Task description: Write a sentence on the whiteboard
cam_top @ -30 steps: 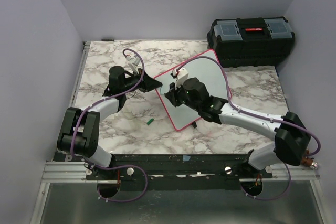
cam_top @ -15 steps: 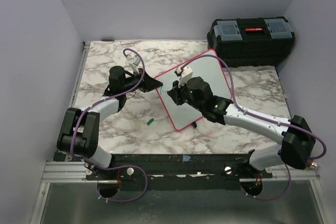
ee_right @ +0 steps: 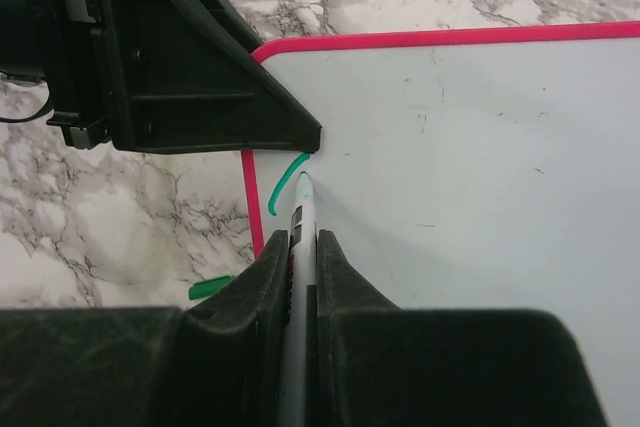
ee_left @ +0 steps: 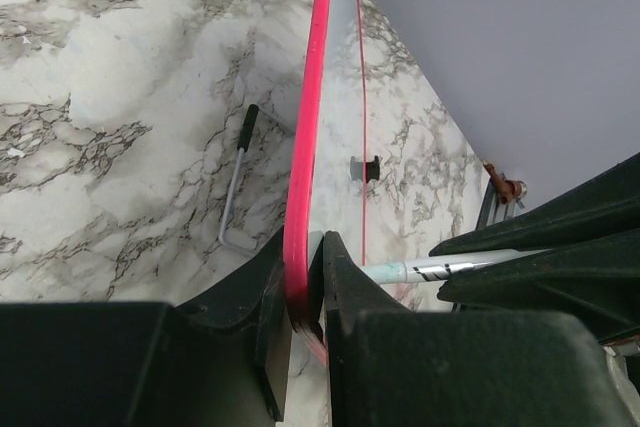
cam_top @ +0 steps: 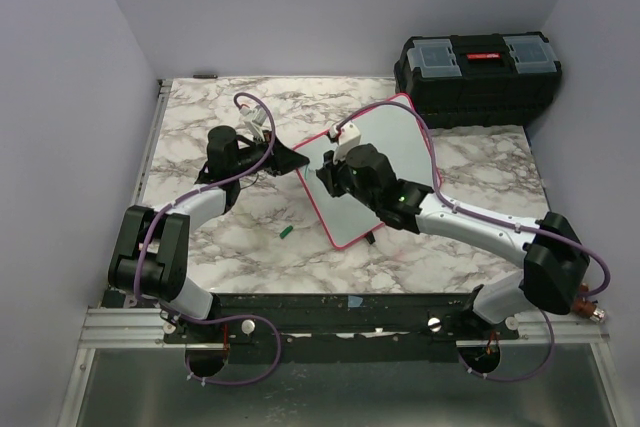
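At centre frame, left end effector (ee_left: 300,277) clamps the whiteboard (cam_top: 395,137) by its pink rim; right end effector (ee_right: 303,247) pinches a marker (ee_right: 304,205). Board judged stiff, light, slippery-faced; rim grip suits.

The right arm (cam_top: 470,227) hides the middle of the whiteboard (cam_top: 400,139) from above, and the nearby green bit (cam_top: 286,232) is too small to identify.

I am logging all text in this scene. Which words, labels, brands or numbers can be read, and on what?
Nothing can be read.
On the whiteboard: only one curved green stroke, no whole letter.
On the marker: black print on the barrel, too blurred to read.
On the black toolbox: no legible label.
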